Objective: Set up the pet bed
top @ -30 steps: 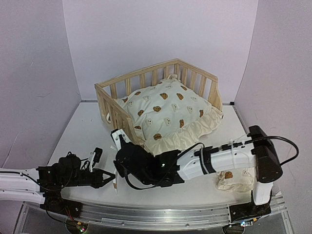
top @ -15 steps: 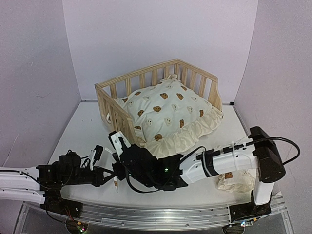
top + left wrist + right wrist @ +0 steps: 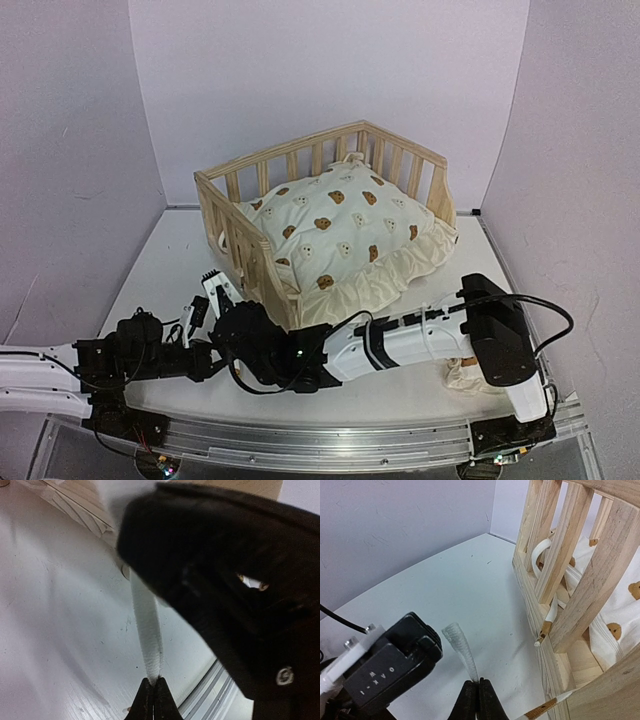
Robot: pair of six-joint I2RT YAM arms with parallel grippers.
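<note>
Clamping the left tool (image 3: 152,696) fully shut on the near end of a white strap (image 3: 146,630), with fingertips meeting and only the cloth between them. Following that strap straight ahead of the tool and slightly left, over the pale bench (image 3: 60,620), and losing it under the black bulk of the right arm (image 3: 225,595), which is crowding in just ahead and to the right.

Pinching the right tool (image 3: 477,694) closed too, on a white strap (image 3: 461,647) of woven cloth, with a loose end poking up just ahead and left of the fingertips. Not being able to tell whether both tools are gripping one and the same strap. Brushing close past a black block of the left arm (image 3: 390,672), just left of this tool.

Finding the pet bed (image 3: 592,575) just right of and ahead of the right tool, standing upright on the bench, with pine slats close by and thin white ties (image 3: 542,547) looping between them. Looking from above, placing the bed just beyond both tools, its near-left corner closest to them. Noting the bear-print cushion (image 3: 340,230) filling the frame and spilling its ruffle over the open side. Spotting the small pillow (image 3: 480,375) well to the right of both tools, partly hidden under the right arm.
</note>
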